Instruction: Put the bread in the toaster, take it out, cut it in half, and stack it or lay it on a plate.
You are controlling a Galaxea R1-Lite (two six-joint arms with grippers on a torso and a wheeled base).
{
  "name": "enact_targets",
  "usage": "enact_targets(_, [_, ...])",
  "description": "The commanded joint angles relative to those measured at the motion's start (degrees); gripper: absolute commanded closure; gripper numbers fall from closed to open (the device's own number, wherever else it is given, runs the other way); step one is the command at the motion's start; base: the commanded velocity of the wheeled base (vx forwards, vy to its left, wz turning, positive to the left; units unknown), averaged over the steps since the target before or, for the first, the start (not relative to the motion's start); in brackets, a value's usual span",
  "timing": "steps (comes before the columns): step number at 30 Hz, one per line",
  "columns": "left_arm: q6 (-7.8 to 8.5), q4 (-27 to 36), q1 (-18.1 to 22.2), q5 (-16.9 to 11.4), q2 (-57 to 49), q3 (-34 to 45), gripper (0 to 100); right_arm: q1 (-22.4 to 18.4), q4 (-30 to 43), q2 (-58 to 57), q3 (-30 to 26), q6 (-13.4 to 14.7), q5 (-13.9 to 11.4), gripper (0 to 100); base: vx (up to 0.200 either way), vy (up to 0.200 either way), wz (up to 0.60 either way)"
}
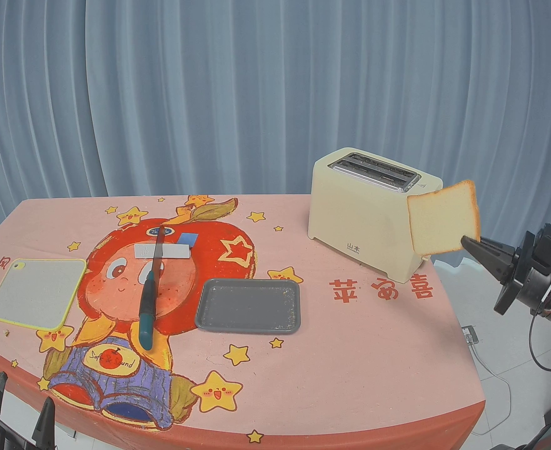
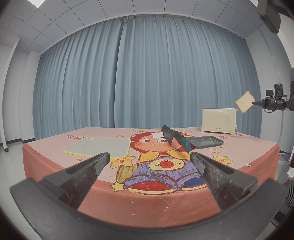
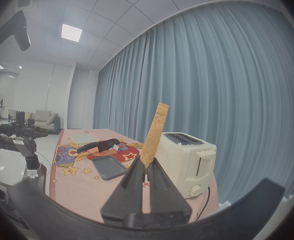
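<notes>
Bread: one pale slice (image 1: 443, 217), upright and slightly tilted, in the air just off the table's right edge. It is close beside the toaster's right end, and its top edge is above the slot openings.
Right pincer: my right pincer (image 3: 146, 165) is clamped on the slice's lower corner, so most of the bread stands free above my fingers.
Step in hand: by my reckoning, loading the toaster, the first part of the task.
Doing it well: I should lift until the slice clears the top, turn its thin edge in line with a slot, centre it and lower it straight. I should let go only once it sits inside, since a corner grip lets soft bread sag or swing.
Toaster: cream toaster (image 1: 366, 220) at the table's far right corner, with no bread in either of its two slots (image 1: 375, 171).
Plate: grey tray (image 1: 248, 305) mid-table toward the near edge, no bread on it.
Left pincer: my left pincer (image 2: 149, 157) hangs off the near left corner, fingers apart and holding nothing.
</notes>
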State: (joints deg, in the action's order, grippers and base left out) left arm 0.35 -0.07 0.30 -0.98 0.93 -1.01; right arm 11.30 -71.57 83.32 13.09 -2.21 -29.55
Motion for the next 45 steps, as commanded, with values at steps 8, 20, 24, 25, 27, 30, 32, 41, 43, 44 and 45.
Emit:
enact_targets(8, [0.0,-0.01,0.05,0.01,-0.84,1.01,0,-1.02,0.38,0.52,3.69,0.27,-0.24,100,0.0,0.0,0.0])
enact_targets(20, [0.0,-0.01,0.05,0.01,-0.84,1.01,0,-5.41,0.56,4.66,9.85,0.45,-4.99,100,0.0,0.0,0.0])
enact_targets(24, [0.0,-0.01,-0.04,0.01,-0.84,1.01,0,-5.85,0.56,5.53,11.08,0.45,-5.08,100,0.0,0.0,0.0])
enact_targets(25, [0.0,-0.01,0.05,0.01,-0.84,1.01,0,-6.03,0.56,5.8,11.17,0.45,-5.17,100,0.0,0.0,0.0])
enact_targets(27, [0.0,-0.01,0.05,0.01,-0.84,1.01,0,-6.55,0.56,6.24,11.6,0.45,-5.69,100,0.0,0.0,0.0])
enact_targets(30, [0.0,-0.01,0.05,0.01,-0.84,1.01,0,-6.64,0.82,6.59,12.84,0.45,-6.75,100,0.0,0.0,0.0])
enact_targets(32, [0.0,-0.01,0.05,0.01,-0.84,1.01,0,-6.64,2.49,6.77,13.89,0.27,-6.75,100,0.0,0.0,0.0])
enact_targets(41, [0.0,-0.01,0.05,0.01,-0.84,1.01,0,-6.29,9.87,6.68,20.13,-0.34,-6.84,100,0.0,0.0,0.0])
enact_targets(43, [0.0,-0.01,0.05,0.01,-0.84,1.01,0,-6.12,10.66,6.77,20.66,-0.61,-6.84,100,0.0,0.0,0.0])
enact_targets(44, [0.0,-0.01,0.05,0.01,-0.84,1.01,0,-6.12,11.1,6.85,20.83,-0.87,-6.84,100,0.0,0.0,0.0])
enact_targets(45, [0.0,-0.01,0.05,0.01,-0.84,1.01,0,-6.2,11.63,6.94,21.27,-1.57,-6.84,100,0.0,0.0,0.0])
